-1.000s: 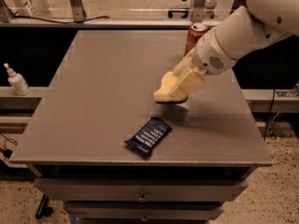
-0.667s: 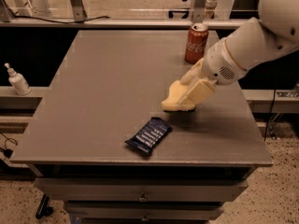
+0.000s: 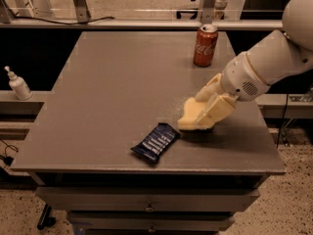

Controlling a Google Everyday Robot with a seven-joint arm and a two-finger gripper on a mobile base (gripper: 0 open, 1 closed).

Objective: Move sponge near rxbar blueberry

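The dark blue rxbar blueberry lies flat near the table's front edge, angled up to the right. My gripper comes in from the right on a white arm and is shut on the pale yellow sponge. The sponge sits low over the table just right of the bar's upper end, nearly touching it. Its colour blends with my pale yellow fingers, so its far part is hidden between them. A shadow lies under the sponge.
A red soda can stands upright at the back right of the grey table. A white pump bottle stands on a ledge off the table's left side. Drawers sit below the front edge.
My gripper has moved with the sponge toward the front right and downward, from the table's middle to just beside the bar. The bar and the can have not moved.
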